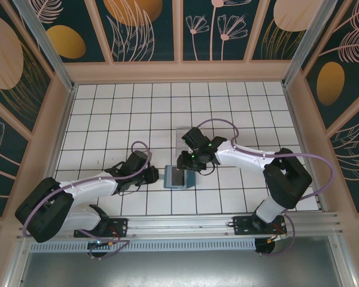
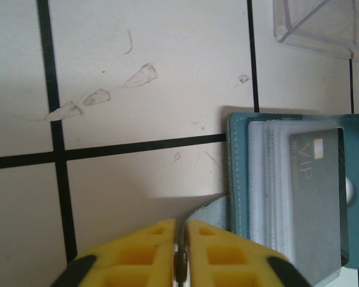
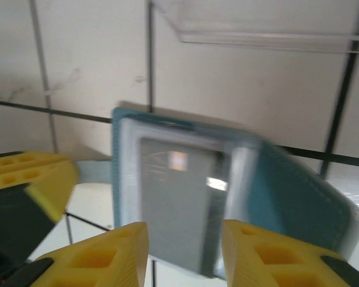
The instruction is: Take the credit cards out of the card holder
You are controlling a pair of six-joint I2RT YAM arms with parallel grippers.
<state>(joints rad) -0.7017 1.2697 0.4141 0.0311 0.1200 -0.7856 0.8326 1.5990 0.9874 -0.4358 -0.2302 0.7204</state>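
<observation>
Holder [image 1: 178,178] lies open on the counter [image 1: 107,113]; we note a dark card [image 2: 317,197] inside its clear sleeves. Left pincer [image 2: 180,226] sits just left of the holder, clenched almost to touching; the holder's strap [image 2: 198,210] curves into its fingertips; whether the strap is pinched we cannot tell. Right pincer [image 3: 183,227] hovers over the holder, released, fingers apart, grasping nothing. Clear tray [image 2: 323,27] lies just beyond the holder.
</observation>
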